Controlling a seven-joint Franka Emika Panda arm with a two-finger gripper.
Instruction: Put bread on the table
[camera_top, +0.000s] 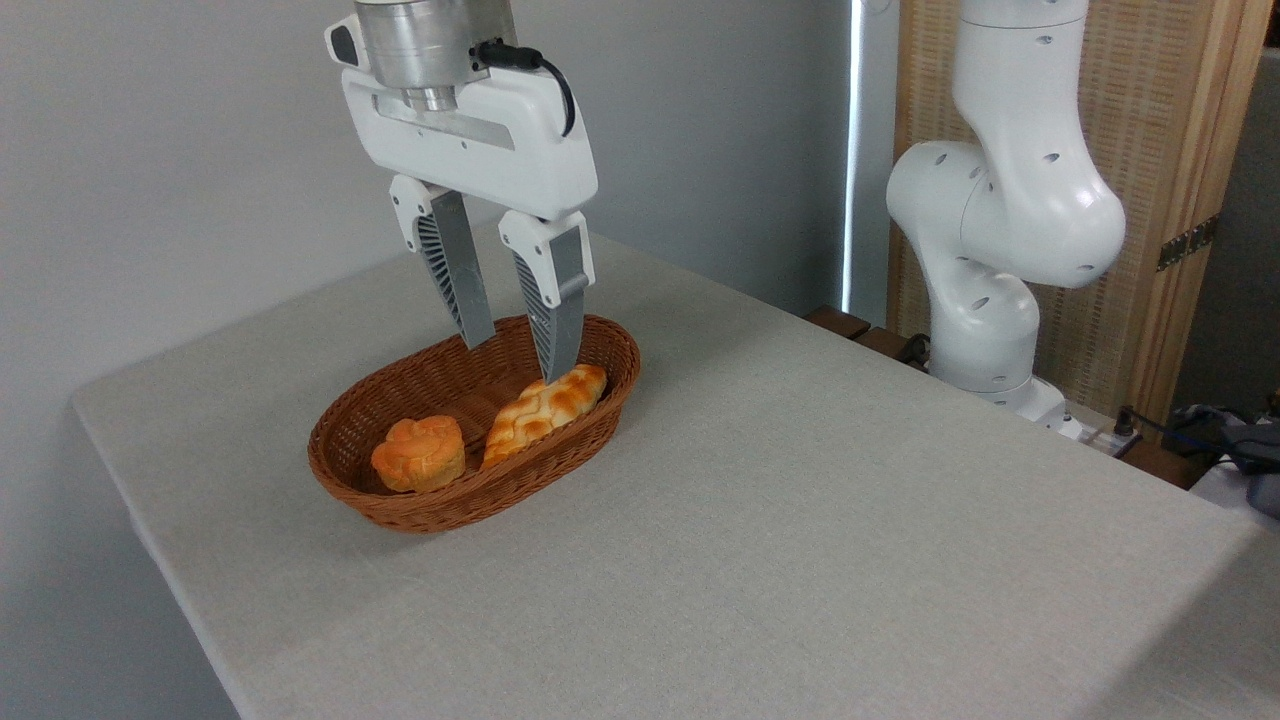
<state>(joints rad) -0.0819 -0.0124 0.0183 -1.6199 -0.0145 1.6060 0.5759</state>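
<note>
Still in the basket: the bread (418, 453) is not yet gripped, and the jaws hang empty high above the table.

The gripper (517, 357) hovers with its jaws fully open, holding nothing, high up, on the camera's side of the wicker basket (430, 512); its right fingertip is well above the braided loaf (546, 402), while the round bun sits at the front left, just beside that loaf. The likeliest slip, in my judgement, is a skewed approach closing on the loaf instead. Reaching the bun means shifting left and away from the camera, where a finger could catch the basket rim and drag or tip it, or wedge between the two pieces. The soft lobed bun may also squash or slip. The tabletop (800, 520) offers ample landing room.
</note>
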